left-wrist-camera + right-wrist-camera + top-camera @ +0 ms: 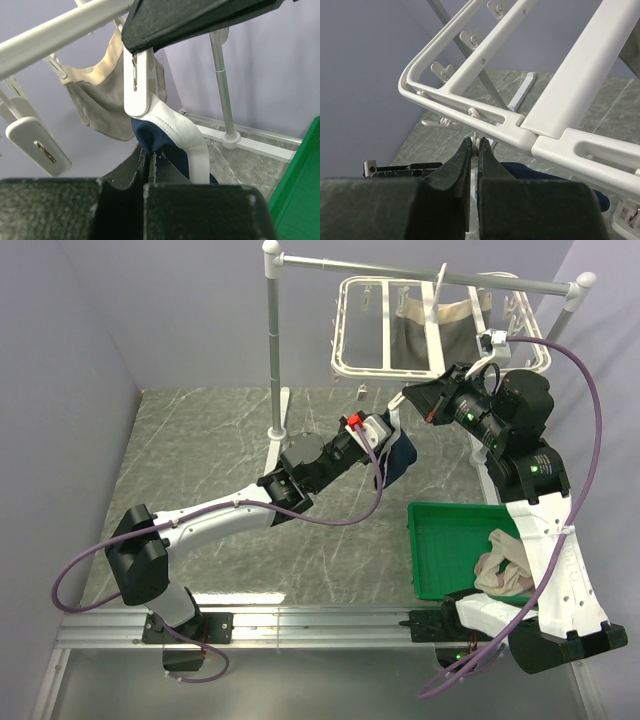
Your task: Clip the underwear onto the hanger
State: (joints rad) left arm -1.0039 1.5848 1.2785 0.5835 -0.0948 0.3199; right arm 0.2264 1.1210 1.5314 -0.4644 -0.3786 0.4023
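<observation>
The navy underwear [400, 462] hangs from my left gripper [388, 440], which is shut on its fabric just below the hanger's near corner. In the left wrist view my left gripper [148, 159] pinches the navy cloth, and the white waistband [187, 137] reaches up into the lower end of a white clip [137, 82]. My right gripper [410, 397] is shut on that clip's upper end. In the right wrist view my right gripper [475, 146] squeezes the clip under the white hanger frame [470, 107], with the underwear [540, 172] below. The hanger [345, 365] hangs from the stand's crossbar.
A grey-olive garment with a beige waistband [455, 325] is clipped in the hanger. The white pole stand [272, 340] with its grey crossbar stands at the back. A green bin [445, 540] at front right holds a beige garment [505, 570]. Other clips [35, 142] dangle nearby.
</observation>
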